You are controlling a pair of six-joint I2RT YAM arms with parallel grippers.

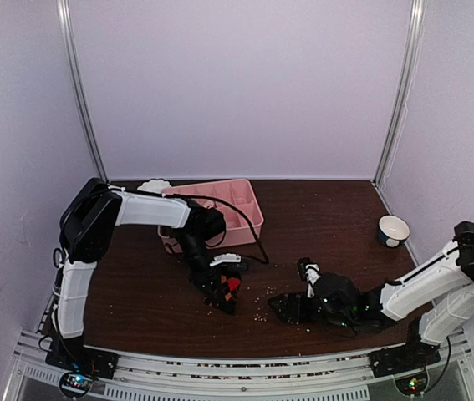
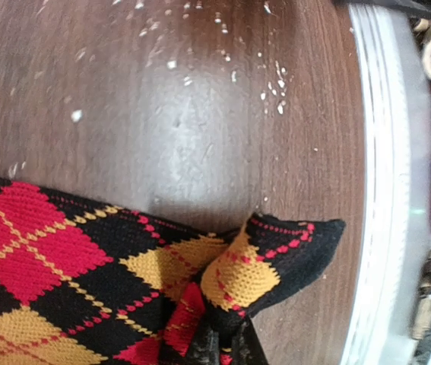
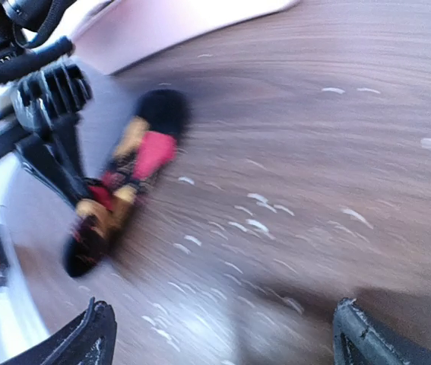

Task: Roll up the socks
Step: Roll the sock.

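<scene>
Fingers of the left gripper (image 1: 222, 292) pinch the argyle sock (image 1: 233, 286) at the near middle of the table (image 1: 136, 301), seen from above, with the right gripper (image 1: 288, 307) just right of it. The left wrist view shows it bunched at one end (hardly a roll, I judge, so most is left); the right wrist view shows the right fingers (image 3: 93, 338) spread, empty.

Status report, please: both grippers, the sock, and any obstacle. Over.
Left gripper shut on argyle sock. Right gripper open, empty. Sock lies on table, not yet rolled. Only crumbs nearby; pink tray behind.

Black sock (image 2: 124, 281) with red-and-yellow argyle diamonds; pink tray (image 1: 241, 213).
</scene>
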